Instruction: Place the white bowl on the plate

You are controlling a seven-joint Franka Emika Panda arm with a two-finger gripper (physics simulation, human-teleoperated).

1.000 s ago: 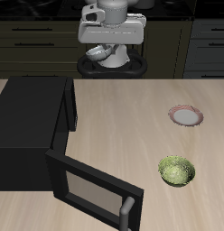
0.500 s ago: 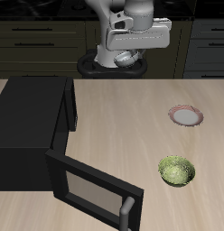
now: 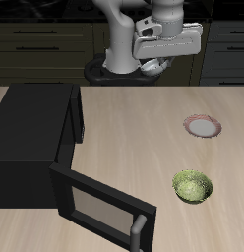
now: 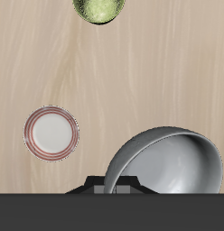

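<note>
While the pincer (image 3: 153, 67) grips the white bowl (image 3: 154, 67) by its rim high in the upper middle of the exterior frame, the plate (image 3: 202, 126) lies at middle right on the desk (image 3: 134, 138), above the green bowl (image 3: 191, 186).

Claw (image 3: 155, 65), clamped on the small round white bowl with greyish inside (image 3: 153, 66), has travelled sideways along the far edge of the counter (image 3: 124, 128) towards the flat pink-rimmed white plate (image 3: 202, 126); bowl now tilted.
</note>
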